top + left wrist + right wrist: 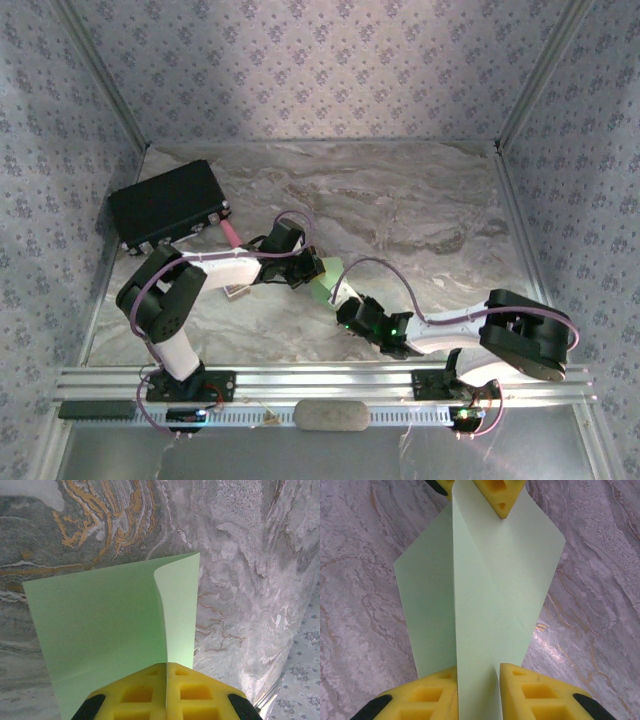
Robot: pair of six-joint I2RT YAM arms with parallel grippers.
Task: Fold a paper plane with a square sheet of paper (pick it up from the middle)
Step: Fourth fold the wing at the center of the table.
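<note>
Marbled tabletop (420, 200) under paper (325, 278) (floral walls (300, 60))

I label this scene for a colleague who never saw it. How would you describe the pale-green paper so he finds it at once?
In the middle of the grey marble-patterned table, the left gripper and right gripper meet. Between them is a thin, creased sheet of pale-green paper, pinched by the left gripper. It alone is green, unlike the black box and pink cylinder.
</note>
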